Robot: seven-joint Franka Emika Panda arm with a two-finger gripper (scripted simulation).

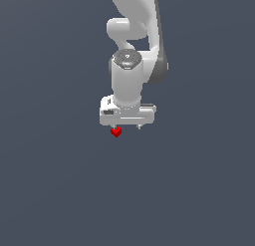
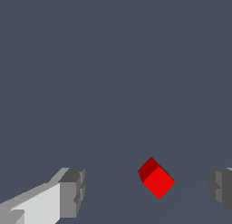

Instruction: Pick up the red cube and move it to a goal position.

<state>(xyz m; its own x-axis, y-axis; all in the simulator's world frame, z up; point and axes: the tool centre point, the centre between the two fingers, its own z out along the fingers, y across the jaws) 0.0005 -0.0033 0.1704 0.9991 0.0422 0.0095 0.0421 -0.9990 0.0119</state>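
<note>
The red cube [image 1: 116, 132] is tiny and bright red. In the exterior view it sits just under the white gripper [image 1: 128, 126], beneath the finger on the exterior view's left. In the wrist view the red cube [image 2: 156, 178] lies in the gap of the gripper [image 2: 147, 191], with its faces turned diagonally to the pads. It is closer to one grey fingertip [image 2: 221, 189] than to the other fingertip [image 2: 72, 193]. It touches neither. The jaws stand wide open and hold nothing.
A plain dark grey surface [image 1: 55, 190] fills both views. The white arm [image 1: 132, 56] rises straight above the gripper. No other object shows.
</note>
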